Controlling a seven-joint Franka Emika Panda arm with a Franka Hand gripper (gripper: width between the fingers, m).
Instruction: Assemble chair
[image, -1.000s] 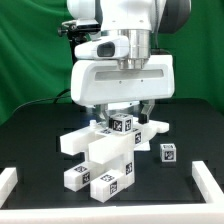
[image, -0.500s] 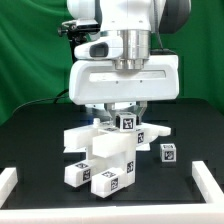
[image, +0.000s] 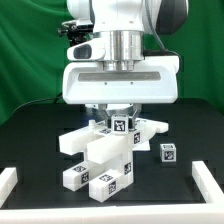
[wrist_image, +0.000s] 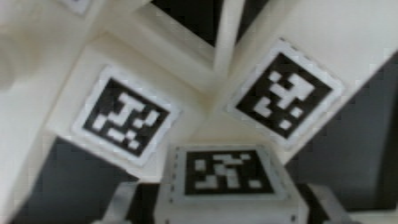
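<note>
The chair parts are a pile of white tagged blocks and slabs (image: 100, 155) in the middle of the black table. My gripper (image: 121, 117) hangs straight down over the top of the pile. It is shut on a small white cube (image: 121, 125) with a square tag. In the wrist view that cube (wrist_image: 222, 172) sits between the two fingers (wrist_image: 151, 203), with both dark pads against its sides. Two more tagged slabs (wrist_image: 121, 112) (wrist_image: 285, 88) lie just beyond it. A separate small tagged cube (image: 169, 153) stands alone at the exterior view's right.
A low white frame borders the table at the front left (image: 8, 181) and front right (image: 209, 179). A green backdrop stands behind. The wide white hand is above the pile.
The jaws have closed from wide open onto the small tagged cube on top of the pile. The hand has squared up over it.
</note>
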